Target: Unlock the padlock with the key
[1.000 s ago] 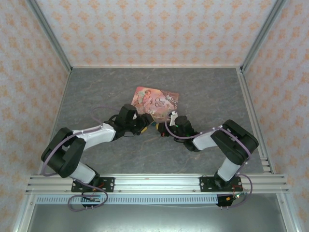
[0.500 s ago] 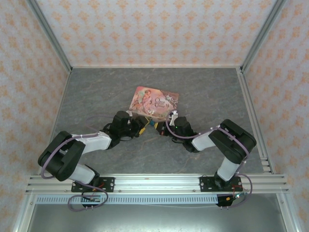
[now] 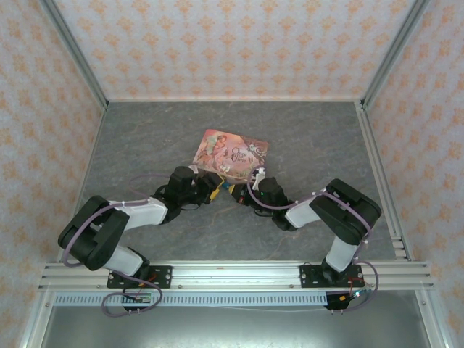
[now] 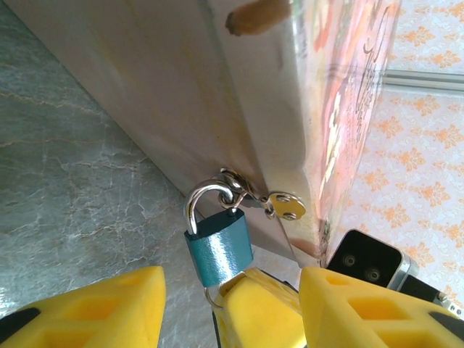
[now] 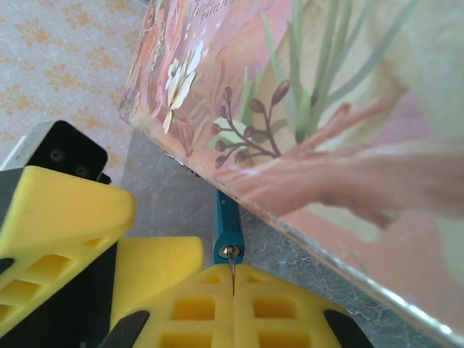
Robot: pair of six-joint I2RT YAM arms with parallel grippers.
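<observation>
The small blue padlock (image 4: 217,248) hangs by its silver shackle from the clasp of the pink tin box (image 4: 319,109), its body slanting down toward the table. My right gripper (image 5: 233,291) is shut on the key (image 5: 233,274), whose thin blade sits in the keyhole at the padlock's (image 5: 229,230) bottom end. My left gripper (image 4: 232,308) is open, one yellow finger (image 4: 80,312) on each side of the padlock and of the right gripper's tips, touching neither. From above, both grippers meet at the padlock (image 3: 230,188) by the box's near edge.
The pink picture-printed tin box (image 3: 232,152) lies on the grey marbled table (image 3: 145,138), its near edge raised over the lock. Patterned walls enclose the table on three sides. A metal rail (image 3: 232,274) runs along the front by the arm bases.
My left gripper's jaws have narrowed around the padlock and its arm has shifted slightly. My right gripper has shifted slightly left toward the lock, still shut on the key.
</observation>
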